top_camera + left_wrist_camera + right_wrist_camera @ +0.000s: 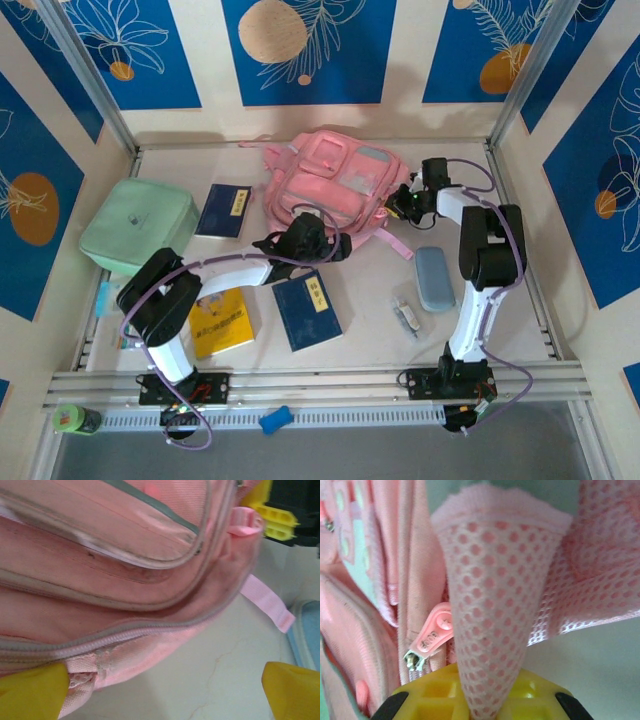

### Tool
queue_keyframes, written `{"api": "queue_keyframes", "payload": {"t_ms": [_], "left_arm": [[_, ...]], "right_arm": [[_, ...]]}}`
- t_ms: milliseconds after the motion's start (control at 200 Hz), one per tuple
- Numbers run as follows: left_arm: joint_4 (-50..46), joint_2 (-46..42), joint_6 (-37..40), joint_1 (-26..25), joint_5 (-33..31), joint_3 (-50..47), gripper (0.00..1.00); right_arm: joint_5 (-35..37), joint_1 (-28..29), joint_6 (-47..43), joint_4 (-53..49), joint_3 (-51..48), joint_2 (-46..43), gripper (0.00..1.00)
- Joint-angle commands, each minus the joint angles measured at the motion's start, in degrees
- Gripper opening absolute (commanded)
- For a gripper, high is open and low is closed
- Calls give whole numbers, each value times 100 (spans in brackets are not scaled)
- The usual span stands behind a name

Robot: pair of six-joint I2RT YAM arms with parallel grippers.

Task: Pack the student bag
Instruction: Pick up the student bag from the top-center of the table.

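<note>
The student bag point(330, 185) is a large pink backpack lying at the back middle of the table. My right gripper point(398, 203) is at its right side, shut on a fold of the bag's pink mesh pocket point(495, 605). That mesh runs down between the yellow fingers point(435, 695), next to a pink zip pull point(432, 635). My left gripper point(335, 245) sits at the bag's near edge, open. Its yellow fingertips point(30, 690) stand far apart, with bare tabletop and the bag's zipped lower edge point(125, 640) between them.
A mint green soft case point(138, 225) lies at the left. One dark blue book lies left of the bag; another dark blue book and a yellow book point(220, 320) lie in front of it. A pale blue case point(434, 278) and a small object point(405, 315) lie to the right.
</note>
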Motion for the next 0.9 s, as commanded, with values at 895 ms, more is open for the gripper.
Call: {"api": "queue_keyframes", "payload": {"t_ms": [895], "left_arm": [[-1638, -1623, 630, 1261, -56, -22, 99]], "right_arm": [[556, 770, 1934, 852, -2304, -3037, 0]]}}
